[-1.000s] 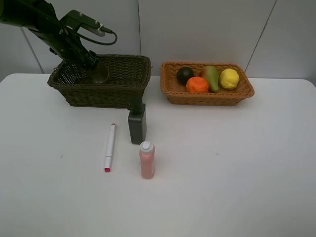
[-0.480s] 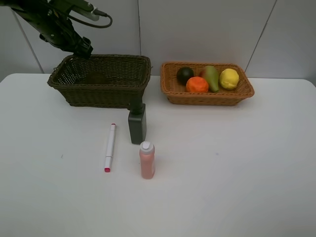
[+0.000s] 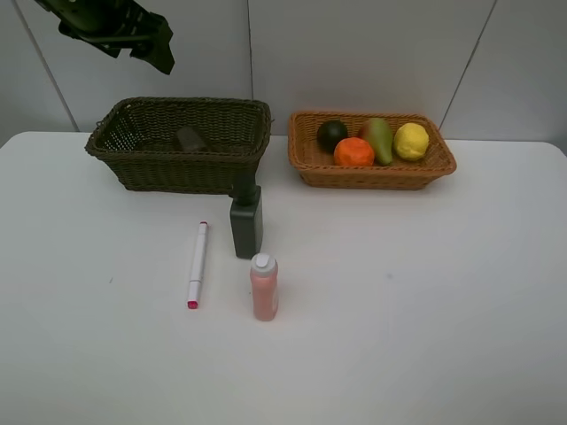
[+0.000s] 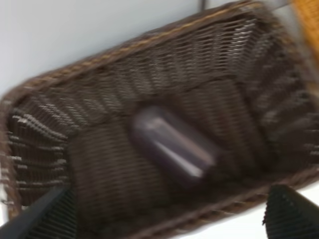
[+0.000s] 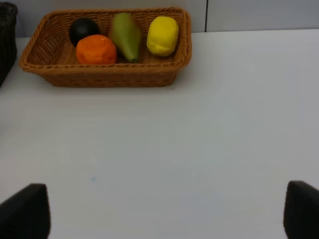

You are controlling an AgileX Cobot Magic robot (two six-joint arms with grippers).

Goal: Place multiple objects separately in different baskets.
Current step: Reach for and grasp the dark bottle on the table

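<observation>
I see smooth translucent cup (image 4: 172, 144) on its side in dark woven wicker basket (image 4: 45, 129), pic blurred; L fingers (image 4: 291, 214) & R fingers (image 5: 22, 211) spread, empty.

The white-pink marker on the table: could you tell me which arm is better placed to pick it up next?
Left, probably. The white-pink marker lies left of centre, in front of the dark woven basket, and the left gripper hovers open above that basket. The right wrist view does not show the marker.
</observation>
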